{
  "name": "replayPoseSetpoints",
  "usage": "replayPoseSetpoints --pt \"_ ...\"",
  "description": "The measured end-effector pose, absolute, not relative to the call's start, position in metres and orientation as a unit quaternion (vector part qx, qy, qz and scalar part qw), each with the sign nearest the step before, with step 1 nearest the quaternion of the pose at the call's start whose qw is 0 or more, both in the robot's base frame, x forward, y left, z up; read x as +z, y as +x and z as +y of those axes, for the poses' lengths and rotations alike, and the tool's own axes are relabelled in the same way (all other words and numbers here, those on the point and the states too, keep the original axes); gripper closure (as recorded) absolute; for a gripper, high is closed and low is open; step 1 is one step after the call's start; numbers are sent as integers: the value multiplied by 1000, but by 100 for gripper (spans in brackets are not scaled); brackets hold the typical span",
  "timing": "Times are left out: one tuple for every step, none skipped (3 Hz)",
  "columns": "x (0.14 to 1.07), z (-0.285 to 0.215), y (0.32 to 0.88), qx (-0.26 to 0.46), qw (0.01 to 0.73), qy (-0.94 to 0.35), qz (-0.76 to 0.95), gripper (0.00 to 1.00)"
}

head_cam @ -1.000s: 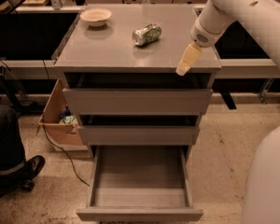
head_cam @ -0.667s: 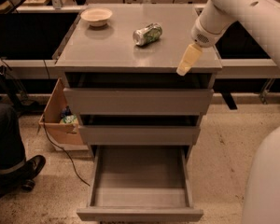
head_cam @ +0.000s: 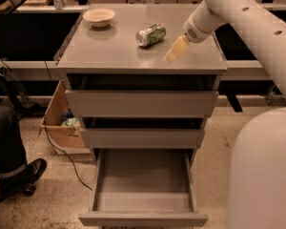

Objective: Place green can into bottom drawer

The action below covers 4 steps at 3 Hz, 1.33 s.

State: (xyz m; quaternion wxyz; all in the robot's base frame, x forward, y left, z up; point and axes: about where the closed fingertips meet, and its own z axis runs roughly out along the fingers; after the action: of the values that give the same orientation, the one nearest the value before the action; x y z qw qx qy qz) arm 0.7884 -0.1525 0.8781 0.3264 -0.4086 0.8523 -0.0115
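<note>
The green can (head_cam: pixel 151 35), green and white with silver ends, lies on its side on the grey cabinet top (head_cam: pixel 105 54), right of centre. My gripper (head_cam: pixel 174 50) hangs just above the top, a short way to the right of the can and slightly nearer, not touching it and holding nothing. The bottom drawer (head_cam: pixel 143 180) is pulled wide open below, deep, with a plain grey inside and nothing in it. The two shallower drawers above it are pulled out only slightly.
A beige bowl (head_cam: pixel 99 16) sits at the back left of the cabinet top. A cardboard box (head_cam: pixel 57 123) stands on the floor to the left. A person's leg and shoe (head_cam: pixel 12 161) are at far left. My white upper arm fills the lower right.
My gripper has moved left and farther back over the cabinet top, closer to the green can. The can, the bowl and the drawers have not moved.
</note>
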Motion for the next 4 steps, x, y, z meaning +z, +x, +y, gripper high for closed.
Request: replayPoseSetpoints --pt "889 -140 823 32 375 -360 853 0" --pt "900 -117 847 91 411 -323 848 0" --pt "897 -84 866 144 425 -297 843 0" --pt "881 -53 882 173 423 -280 844 0"
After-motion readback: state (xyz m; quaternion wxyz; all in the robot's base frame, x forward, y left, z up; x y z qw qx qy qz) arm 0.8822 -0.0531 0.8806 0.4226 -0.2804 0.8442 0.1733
